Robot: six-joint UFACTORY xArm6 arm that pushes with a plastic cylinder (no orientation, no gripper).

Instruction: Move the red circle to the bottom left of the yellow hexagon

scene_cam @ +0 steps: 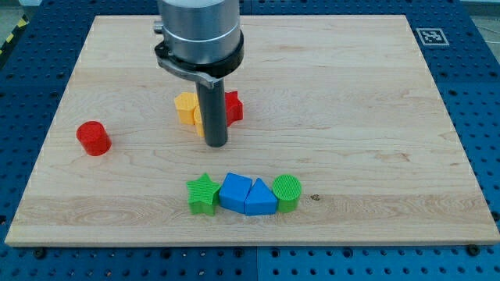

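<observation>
My tip (216, 144) sits just near of the yellow hexagon (187, 108); no fingers on this rod. Red circle (94, 138) far left, well apart.

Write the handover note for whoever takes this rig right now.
My tip is down on the board, just below the yellow blocks at the view's centre, not touching the red circle.
The red circle stands alone at the view's left, well apart from the yellow blocks. The rod partly hides the yellow cluster, so the hexagon's shape is hard to confirm; another red block sits at its right.
Near the view's bottom is a row: green star, two blue blocks, green circle.
Done: nothing visible yet.
Left: bring the tip round to the red circle's left and push it rightward to the yellow's bottom left.
</observation>
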